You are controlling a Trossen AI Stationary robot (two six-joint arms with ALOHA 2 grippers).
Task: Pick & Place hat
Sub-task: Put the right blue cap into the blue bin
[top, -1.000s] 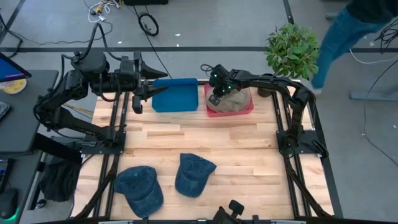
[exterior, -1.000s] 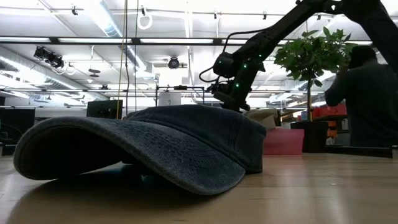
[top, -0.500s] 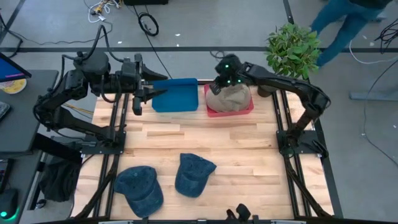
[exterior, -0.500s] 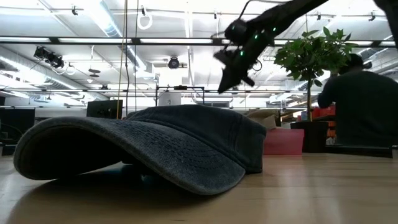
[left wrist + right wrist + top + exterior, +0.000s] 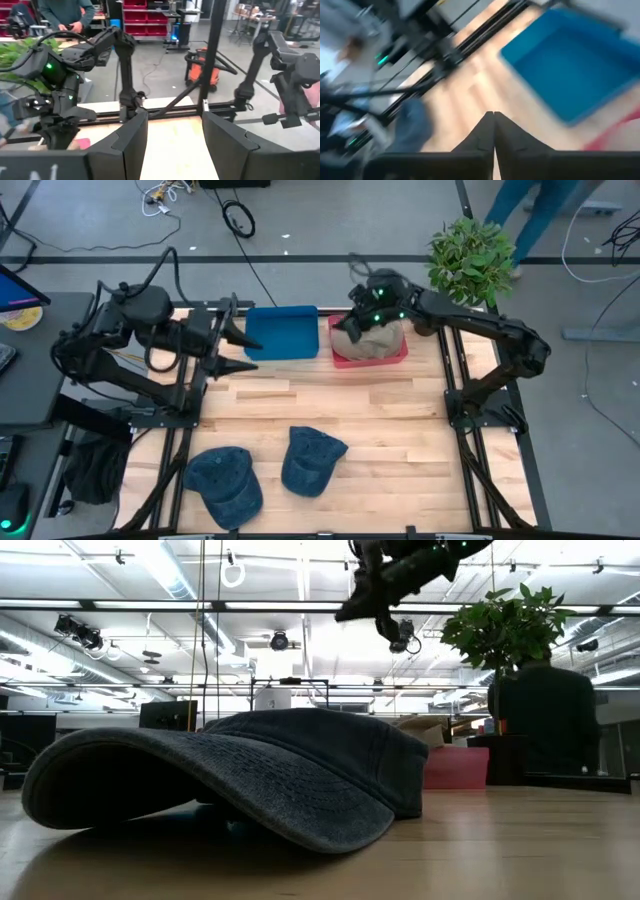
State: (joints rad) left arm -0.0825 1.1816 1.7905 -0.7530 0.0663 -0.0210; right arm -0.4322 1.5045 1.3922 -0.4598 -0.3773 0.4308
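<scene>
Two dark blue hats point(image 5: 222, 480) point(image 5: 312, 461) lie on the wooden table near its front edge; one blue hat point(image 5: 250, 775) fills the low view, resting on its brim and rim. A tan hat point(image 5: 375, 340) lies in the red bin point(image 5: 398, 358) at the far edge. My right gripper point(image 5: 345, 328) hangs shut and empty high over that bin's left side, seen shut in its wrist view point(image 5: 493, 131) and at the top of the low view point(image 5: 345, 612). My left gripper point(image 5: 255, 357) stands open and empty at the table's far left, before the blue bin point(image 5: 282, 332).
A potted plant point(image 5: 470, 255) stands by the far right corner. A person point(image 5: 545, 720) stands behind the table on the right. The table's middle point(image 5: 330, 405) is bare wood. Black frame rails point(image 5: 190, 400) run along both side edges.
My right gripper has risen well clear of the tan hat, tipping from steeply down toward level and rolling; it stays shut, and the hat stays in the red bin. My left gripper has swung a little toward the table's near edge, away from the blue bin's rim.
</scene>
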